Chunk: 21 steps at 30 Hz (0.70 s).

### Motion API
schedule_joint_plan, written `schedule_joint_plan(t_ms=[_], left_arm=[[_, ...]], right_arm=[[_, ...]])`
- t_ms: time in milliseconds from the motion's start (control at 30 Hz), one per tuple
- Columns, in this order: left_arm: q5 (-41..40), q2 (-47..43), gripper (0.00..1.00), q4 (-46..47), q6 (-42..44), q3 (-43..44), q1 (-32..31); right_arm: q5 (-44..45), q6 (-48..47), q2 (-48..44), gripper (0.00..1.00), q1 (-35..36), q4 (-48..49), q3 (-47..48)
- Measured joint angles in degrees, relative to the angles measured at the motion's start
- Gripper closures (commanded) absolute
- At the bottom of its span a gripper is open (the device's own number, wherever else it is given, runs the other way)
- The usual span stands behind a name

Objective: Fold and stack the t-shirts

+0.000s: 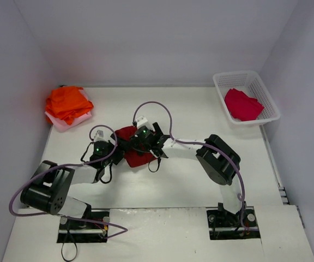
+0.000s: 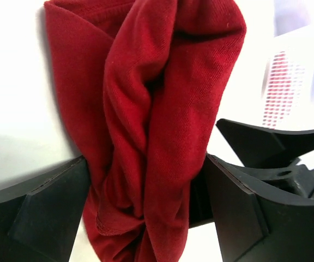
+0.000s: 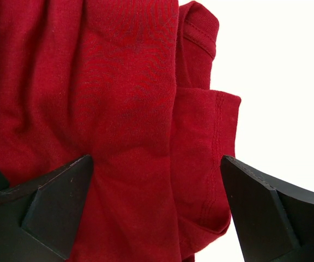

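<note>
The dark red t-shirt (image 1: 137, 158) lies crumpled mid-table between both claws, a soft, fine-ribbed knit with stitched hems. The left gripper (image 2: 146, 218) has its black, angular jaws partway closed, pinching a bunched vertical ridge of the cloth from both sides. The right gripper (image 3: 157, 210) stands wide apart over flatter folds, grasping nothing. On the white table (image 1: 200, 114), the orange t-shirts (image 1: 67, 102) are heaped on the pale pink t-shirt (image 1: 64, 124) at far left. The crimson t-shirt (image 1: 243, 105) lies in the white lattice basket (image 1: 221, 82) at far right.
</note>
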Motion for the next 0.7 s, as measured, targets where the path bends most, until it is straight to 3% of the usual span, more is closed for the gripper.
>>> schedule_joint_plan(t_ms=[533,700], left_arm=[[3.63,16.98,0.22,28.87,-6.75,-1.51,0.26],[3.34,18.4,0.36,30.71,-6.73,-1.33,-0.28]], right_arm=[[1.62,-1.27,0.0,0.0,-1.57,-0.02,0.0],[1.75,-1.46,0.0,0.0,-1.79,-0.02,0.0]])
